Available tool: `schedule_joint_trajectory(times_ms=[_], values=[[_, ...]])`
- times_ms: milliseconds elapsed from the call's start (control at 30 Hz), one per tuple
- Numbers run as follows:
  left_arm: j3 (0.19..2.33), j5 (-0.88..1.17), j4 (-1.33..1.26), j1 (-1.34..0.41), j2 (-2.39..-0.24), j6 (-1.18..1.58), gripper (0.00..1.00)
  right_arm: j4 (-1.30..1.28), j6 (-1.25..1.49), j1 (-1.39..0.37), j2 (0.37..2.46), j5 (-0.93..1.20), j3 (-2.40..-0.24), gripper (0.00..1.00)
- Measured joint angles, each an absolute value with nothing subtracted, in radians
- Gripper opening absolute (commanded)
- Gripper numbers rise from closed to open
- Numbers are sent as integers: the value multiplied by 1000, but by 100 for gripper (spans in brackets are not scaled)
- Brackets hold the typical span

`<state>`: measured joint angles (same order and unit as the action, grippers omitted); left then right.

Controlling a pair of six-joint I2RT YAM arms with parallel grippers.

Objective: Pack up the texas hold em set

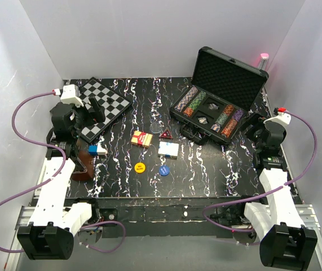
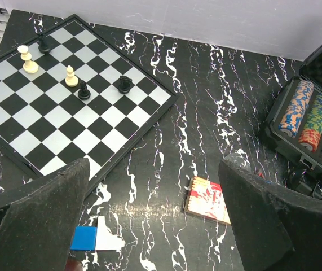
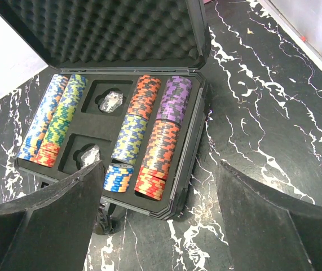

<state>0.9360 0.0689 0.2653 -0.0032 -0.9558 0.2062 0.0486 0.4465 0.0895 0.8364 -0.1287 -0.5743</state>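
The black briefcase (image 1: pixel 229 78) stands open at the back right, foam lid up, with rows of multicoloured chips (image 1: pixel 193 102) inside. It also shows in the right wrist view (image 3: pixel 192 148), chips (image 3: pixel 166 132) in four rows. On the table lie a red-yellow card box (image 1: pixel 141 138), a white-blue card box (image 1: pixel 168 149), a yellow disc (image 1: pixel 140 167) and a blue disc (image 1: pixel 163 169). My left gripper (image 1: pixel 93 117) is open and empty, with the red-yellow box (image 2: pixel 207 200) ahead of my right fingertip. My right gripper (image 1: pixel 252 126) is open and empty beside the case's near right corner.
A chessboard (image 1: pixel 102 105) with several pieces (image 2: pixel 70 77) lies at the back left. A small blue-white block (image 1: pixel 97 149) sits near my left arm. A small red triangle (image 1: pixel 166 134) lies by the case. A brown object (image 1: pixel 82 164) lies under the left arm.
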Motion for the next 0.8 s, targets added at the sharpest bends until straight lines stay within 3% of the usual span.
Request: schedule_joint_trajectory(times_ms=[233, 400, 533, 800], values=[[936, 76, 262, -3, -956, 208, 98, 47, 442, 89, 836, -121, -574, 85], [938, 62, 270, -3, -965, 202, 98, 7, 429, 89, 839, -84, -598, 77], [965, 23, 294, -3, -994, 206, 98, -57, 411, 69, 862, -49, -654, 75], [1006, 5, 287, -3, -1030, 182, 98, -198, 360, -253, 1017, -114, -787, 71]])
